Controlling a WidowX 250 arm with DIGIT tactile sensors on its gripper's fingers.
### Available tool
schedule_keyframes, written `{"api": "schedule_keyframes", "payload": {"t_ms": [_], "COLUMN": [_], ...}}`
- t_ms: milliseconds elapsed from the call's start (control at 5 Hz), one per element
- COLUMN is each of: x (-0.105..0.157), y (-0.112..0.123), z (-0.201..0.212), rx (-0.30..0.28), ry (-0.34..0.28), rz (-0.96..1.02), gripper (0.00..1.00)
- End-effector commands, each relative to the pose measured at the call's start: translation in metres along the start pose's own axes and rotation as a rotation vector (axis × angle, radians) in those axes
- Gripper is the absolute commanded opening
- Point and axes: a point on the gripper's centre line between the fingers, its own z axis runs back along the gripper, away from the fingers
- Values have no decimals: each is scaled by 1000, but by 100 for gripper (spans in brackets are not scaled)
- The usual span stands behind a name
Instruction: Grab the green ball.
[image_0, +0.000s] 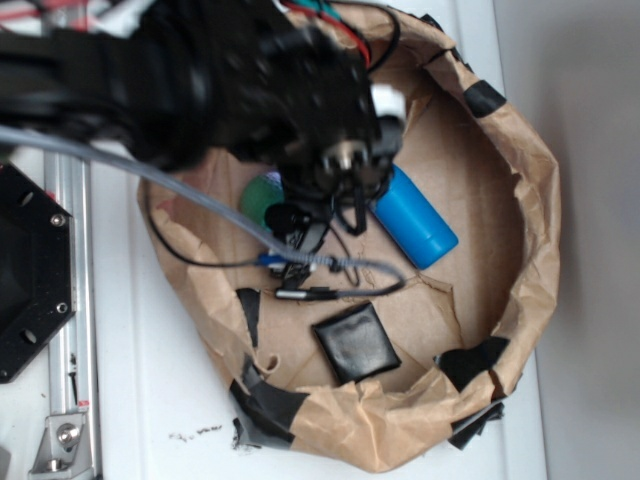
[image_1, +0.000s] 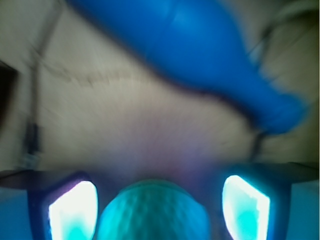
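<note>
Since the green ball (image_1: 152, 212) sits at the bottom centre of the wrist frame, between the two fingers (image_1: 74, 210) that stand apart on either side, closing should be slow and centred. I judge the blue bottle (image_1: 200, 55), upper right, is clear enough not to be pinched.

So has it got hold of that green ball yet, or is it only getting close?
Reaching looks done: in the wrist view the green ball sits between the two fingers of the tool, with the blue bottle lying beyond it. In hand is the closing; gaps show on both sides of the ball, so it does not look gripped. Left: squeeze and lift it out of the paper-walled bin.
</note>
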Motion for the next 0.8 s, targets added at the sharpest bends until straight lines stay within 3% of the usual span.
{"api": "schedule_keyframes", "payload": {"t_ms": [0, 400, 600], "x": [-4, -4, -5], "y": [-28, -25, -23], "z": [-1, 21, 49], "rx": [175, 189, 185], "ry": [35, 12, -28], "rz": [-147, -149, -134], "gripper": [0, 0, 0]}}
